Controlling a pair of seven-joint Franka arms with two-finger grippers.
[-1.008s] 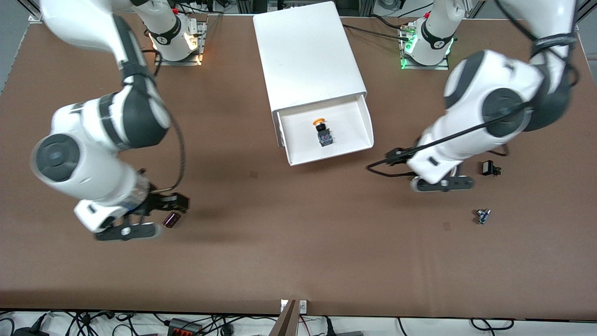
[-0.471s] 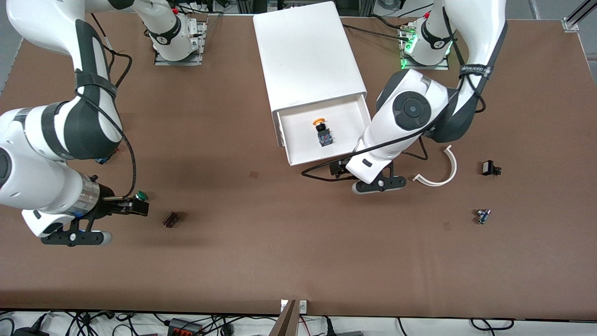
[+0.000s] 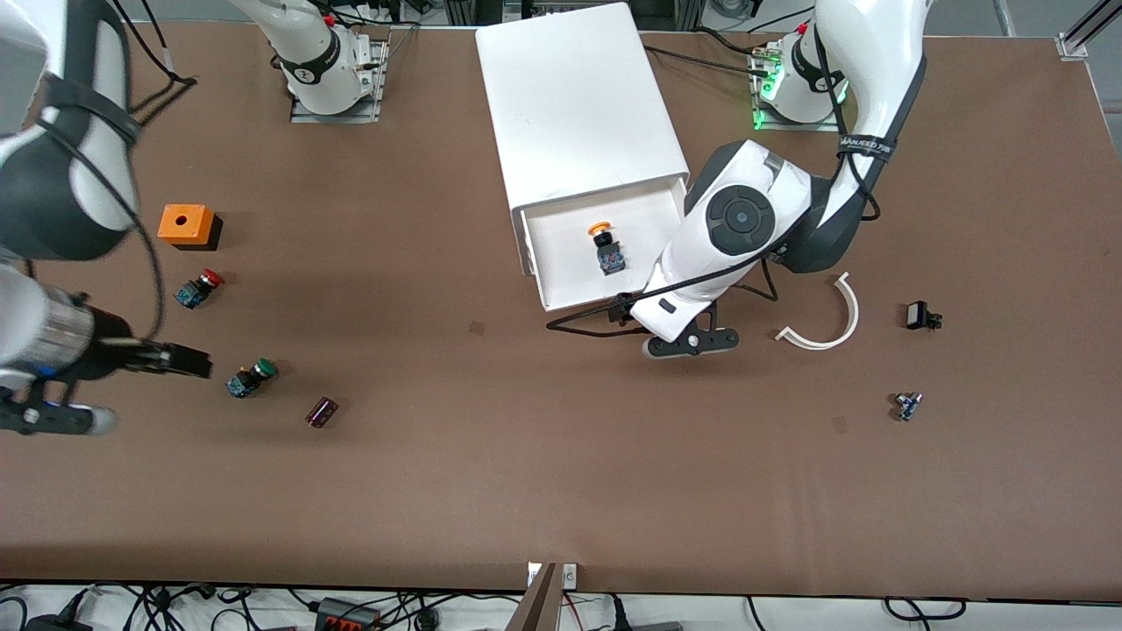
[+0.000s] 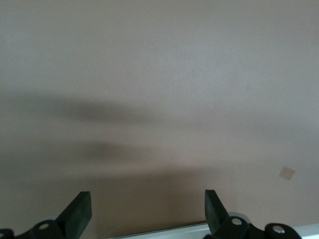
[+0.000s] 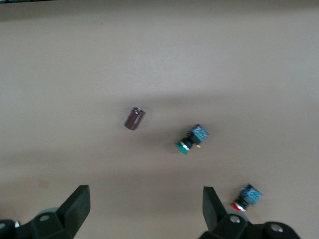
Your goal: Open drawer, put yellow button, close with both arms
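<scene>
The white cabinet has its topmost drawer pulled out. The yellow button lies in it, cap toward the cabinet, dark body toward the drawer's front. My left gripper is low at the drawer's front, at the corner toward the left arm's end, open and empty. In the left wrist view my left gripper frames bare table, with a white strip of the drawer between its fingers. My right gripper is open and empty beside a green button.
Toward the right arm's end lie an orange box, a red button and a dark cylinder. Toward the left arm's end lie a white curved strip, a small black part and a small blue part.
The left arm has swung in from its end of the table to the drawer's front. The right arm has drawn back toward its end, uncovering the orange box and the red and green buttons.
</scene>
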